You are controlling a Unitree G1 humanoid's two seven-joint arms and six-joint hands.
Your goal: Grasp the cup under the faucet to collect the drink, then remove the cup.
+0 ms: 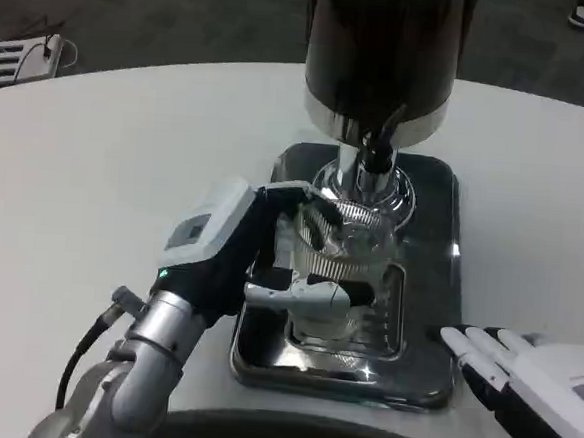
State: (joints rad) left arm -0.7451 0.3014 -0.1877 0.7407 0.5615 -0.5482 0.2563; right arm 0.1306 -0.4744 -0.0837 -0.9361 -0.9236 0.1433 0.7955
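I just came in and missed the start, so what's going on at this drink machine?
The robot's left hand grips a clear cup standing on the metal drip tray, right under the faucet of the dark drink dispenser. I can't tell whether any drink is flowing or how full the cup is. The right hand hovers open above the white table beside the tray, holding nothing.

The cup (344,268) is clear glass, standing on a shiny silver tray (421,383) upon the white table (95,165). The dispenser (384,55) above is dark with a chrome band, and the left hand (260,252) shows white and black.
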